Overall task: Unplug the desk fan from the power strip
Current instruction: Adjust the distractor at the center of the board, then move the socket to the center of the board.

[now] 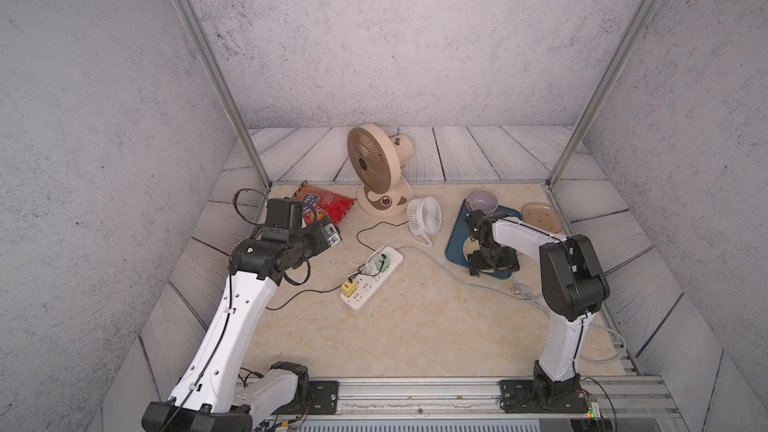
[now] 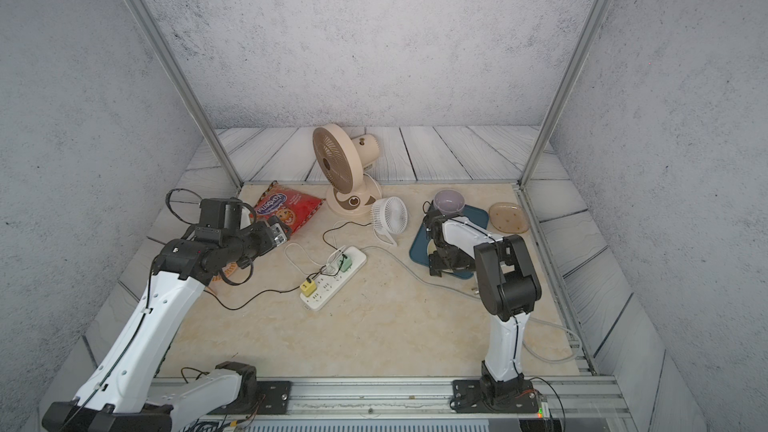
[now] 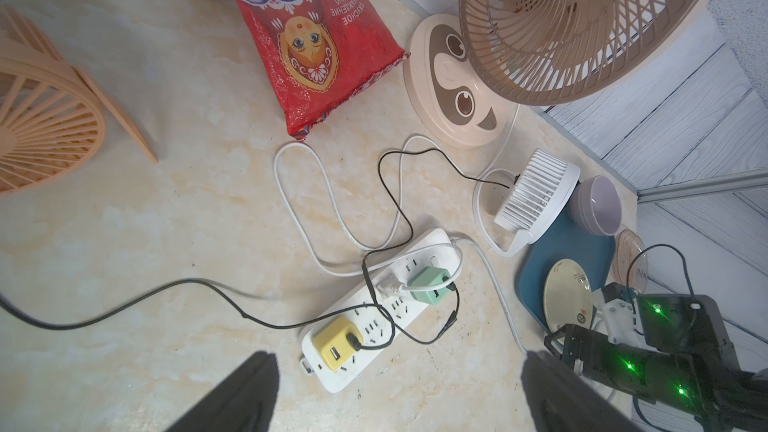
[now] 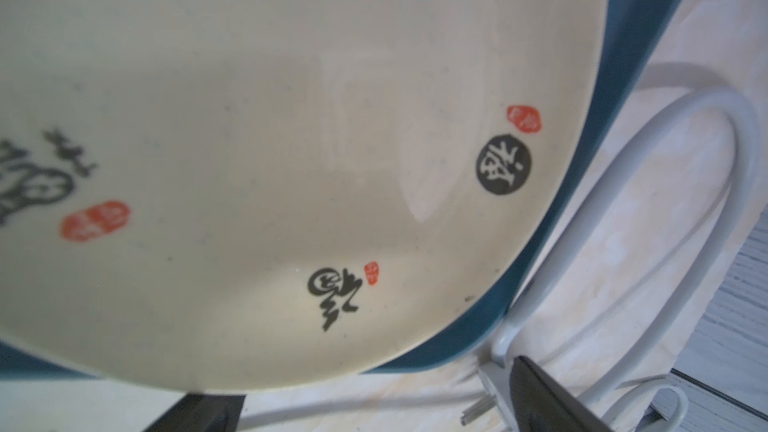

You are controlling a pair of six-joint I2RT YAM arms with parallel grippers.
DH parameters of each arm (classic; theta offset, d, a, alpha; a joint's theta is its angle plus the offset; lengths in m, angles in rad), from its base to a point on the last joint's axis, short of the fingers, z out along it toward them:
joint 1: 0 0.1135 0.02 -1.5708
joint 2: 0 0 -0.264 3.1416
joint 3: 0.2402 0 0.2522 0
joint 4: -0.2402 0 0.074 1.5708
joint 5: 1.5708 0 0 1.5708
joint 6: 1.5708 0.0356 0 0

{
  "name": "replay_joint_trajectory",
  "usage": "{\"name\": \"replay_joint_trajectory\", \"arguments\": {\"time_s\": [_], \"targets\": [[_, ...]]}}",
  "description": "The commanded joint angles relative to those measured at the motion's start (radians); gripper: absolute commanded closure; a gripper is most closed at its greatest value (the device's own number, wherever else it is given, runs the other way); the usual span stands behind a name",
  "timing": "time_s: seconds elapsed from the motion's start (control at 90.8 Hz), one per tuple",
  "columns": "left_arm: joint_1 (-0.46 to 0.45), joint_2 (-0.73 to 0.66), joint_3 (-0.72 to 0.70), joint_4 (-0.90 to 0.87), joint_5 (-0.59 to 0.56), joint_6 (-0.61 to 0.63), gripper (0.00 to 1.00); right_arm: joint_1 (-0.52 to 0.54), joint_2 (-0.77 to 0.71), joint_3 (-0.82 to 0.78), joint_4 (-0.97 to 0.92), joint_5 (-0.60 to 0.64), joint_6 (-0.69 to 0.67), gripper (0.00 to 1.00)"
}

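Since nothing's been pulled out yet, here's where I'm at: my left gripper (image 3: 399, 357) is spread as wide as it goes with nothing in it, hanging above the table (image 3: 145, 263), and the power strip (image 3: 374, 313) lies just ahead of and below it, pretty much framed between my two fingers (image 3: 232, 401) in the wrist view. The strip's long axis runs slantwise to the line between my fingers, yellow adapter (image 3: 332, 340) at the near end, green adapter (image 3: 430, 286) toward the far end, and a small white plug (image 3: 386, 284) squeezed just beside the green one. That white plug's cord loops off to the beige desk fan (image 3: 444, 68) further ahead, so I reckon that's the one to pull, straight up off the strip's face. Over to the right, my right gripper (image 1: 494, 268) is wide open and empty too, parked low over a plate (image 4: 291, 118) on the blue tray (image 4: 648, 2), with the strip well off to its left. So the left one's nearer.
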Motion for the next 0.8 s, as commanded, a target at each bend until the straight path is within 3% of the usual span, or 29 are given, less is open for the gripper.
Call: {"name": "replay_joint_trajectory", "arguments": {"time_s": [0.0, 0.187, 0.385, 0.572, 0.705, 0.793], "targets": [[0.010, -0.027, -0.008, -0.058, 0.006, 0.005, 0.02, -0.032, 0.046, 0.060, 0.023, 0.069, -0.029, 0.01], [0.021, -0.037, -0.037, -0.136, -0.003, -0.030, 0.02, -0.056, 0.063, 0.123, 0.043, 0.047, -0.061, 0.01], [0.061, -0.055, -0.119, -0.167, 0.001, -0.136, 0.02, -0.026, -0.121, 0.078, 0.075, -0.172, -0.096, 0.01], [0.081, -0.088, -0.229, -0.136, 0.016, -0.229, 0.10, 0.138, -0.273, 0.007, 0.149, -0.443, -0.110, 0.02], [0.091, -0.092, -0.301, -0.090, 0.058, -0.247, 0.15, 0.283, -0.319, -0.068, 0.295, -0.497, -0.135, 0.04], [0.092, -0.084, -0.326, -0.043, 0.118, -0.177, 0.24, 0.328, -0.320, -0.089, 0.351, -0.520, -0.103, 0.05]]}}
